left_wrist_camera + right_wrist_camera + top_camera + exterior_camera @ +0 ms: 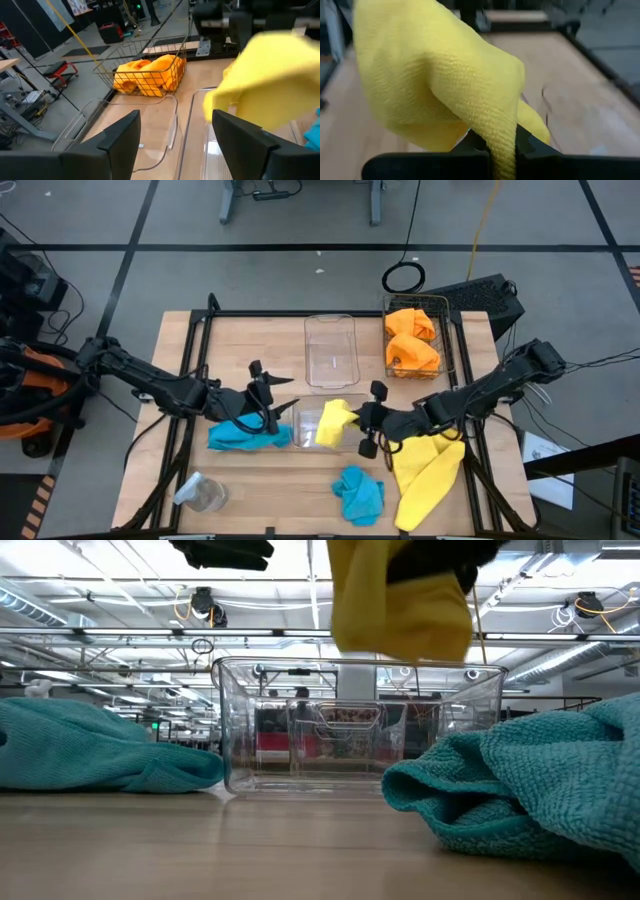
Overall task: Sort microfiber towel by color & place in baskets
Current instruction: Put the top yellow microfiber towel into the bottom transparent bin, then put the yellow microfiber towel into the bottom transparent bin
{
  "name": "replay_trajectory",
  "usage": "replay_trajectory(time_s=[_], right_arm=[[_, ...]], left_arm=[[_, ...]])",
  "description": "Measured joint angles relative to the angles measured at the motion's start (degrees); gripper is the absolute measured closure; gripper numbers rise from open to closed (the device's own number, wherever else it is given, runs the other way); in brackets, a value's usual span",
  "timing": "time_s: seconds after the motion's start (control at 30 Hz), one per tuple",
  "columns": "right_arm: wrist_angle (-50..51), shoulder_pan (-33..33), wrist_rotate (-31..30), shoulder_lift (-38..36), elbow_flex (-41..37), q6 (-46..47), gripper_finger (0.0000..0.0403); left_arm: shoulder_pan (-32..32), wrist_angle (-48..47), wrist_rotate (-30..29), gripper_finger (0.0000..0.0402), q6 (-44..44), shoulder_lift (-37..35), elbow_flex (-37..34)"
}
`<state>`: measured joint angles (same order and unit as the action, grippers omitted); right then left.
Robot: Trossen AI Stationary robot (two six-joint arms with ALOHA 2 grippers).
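My right gripper (356, 418) is shut on a yellow towel (335, 420) and holds it over the near clear bin (318, 430). In the low view this yellow towel (400, 600) hangs above the bin (360, 730). A second yellow towel (430, 472) lies flat on the table under the right arm. My left gripper (275, 395) is open and touches nothing; it hovers just left of the bin, above a turquoise towel (245, 436). Another turquoise towel (358, 493) lies crumpled near the front edge. Two orange towels (412, 340) sit in the wire basket (447, 335). My right gripper pinches the yellow towel between its two fingers at a bunched fold (502, 142), coming level from the table's right side. Several layers show at the fold. The towel is lifted clear and droops past the fingertips above the near clear bin.
A second clear bin (330, 350) stands toward the far edge, left of the wire basket. A small clear plastic jar (205, 495) lies at the near left. Bare wood lies between the jar and the near turquoise towel.
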<state>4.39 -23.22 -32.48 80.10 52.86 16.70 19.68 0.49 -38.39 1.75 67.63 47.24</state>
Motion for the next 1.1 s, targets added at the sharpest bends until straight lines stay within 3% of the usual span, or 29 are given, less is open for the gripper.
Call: replay_trajectory(time_s=[0.53,1.1], right_arm=[[5.03,3.57,4.16,6.55,0.02,7.53,0.0386],[7.84,4.36,7.29,5.86,0.02,9.68,0.0215]], left_arm=[[-0.04,0.04,0.24,0.0152,-0.16,0.49,0.0],[-0.02,-0.17,1.09,0.0152,-0.4,0.49,0.0]])
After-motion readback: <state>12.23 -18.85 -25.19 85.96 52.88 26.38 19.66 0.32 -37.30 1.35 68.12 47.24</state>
